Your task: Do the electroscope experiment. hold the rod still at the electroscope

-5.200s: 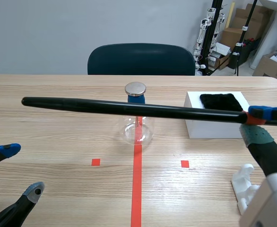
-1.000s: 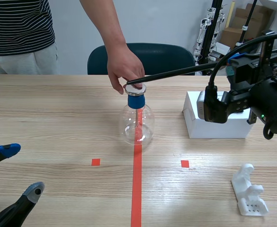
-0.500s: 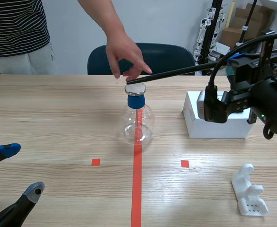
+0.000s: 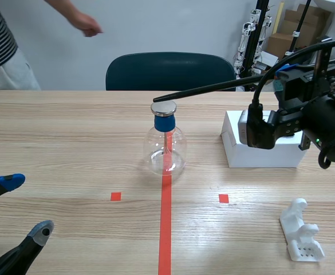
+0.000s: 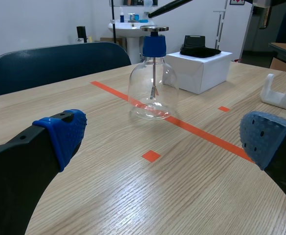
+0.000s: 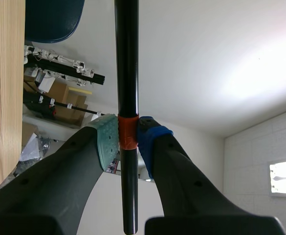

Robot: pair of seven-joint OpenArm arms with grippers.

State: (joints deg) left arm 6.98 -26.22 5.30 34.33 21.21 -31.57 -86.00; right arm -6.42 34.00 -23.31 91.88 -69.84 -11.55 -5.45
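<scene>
Rod [image 6: 127, 73]: clamped in the right pincer [image 6: 128, 139]. The pads are closed onto it at its orange band, with a short end sticking out behind the grip. In the scene view the rod runs from the raised right arm [image 4: 304, 117] slanting down toward the electroscope [image 4: 166, 146]. Its tip is over the metal disc [image 4: 164, 107] on the blue stopper.

Left pincer [image 5: 162, 134]: spread wide, holding nothing, low over the surface [image 4: 70, 154] and well short of the electroscope.

View differences:
- The left wrist view shows a gap between rod tip and disc; the scene view alone can't settle contact.
- The left wrist view shows a black cloth [image 5: 199, 50] on the white box [image 4: 259, 153]. In the scene view the right arm hides it.
- The right wrist view is mostly wall and ceiling, with no electroscope in it.

Surface: light wood grain. The flask sits on the red centre line, and a white plastic stand [image 4: 302, 232] is near the right arm.

Room: dark chair [image 4: 170, 71] behind the surface, cardboard boxes [image 4: 290, 31] in the far corner. A person in a striped shirt is at the far left, hand [image 4: 87, 24] raised, well away from the electroscope.
</scene>
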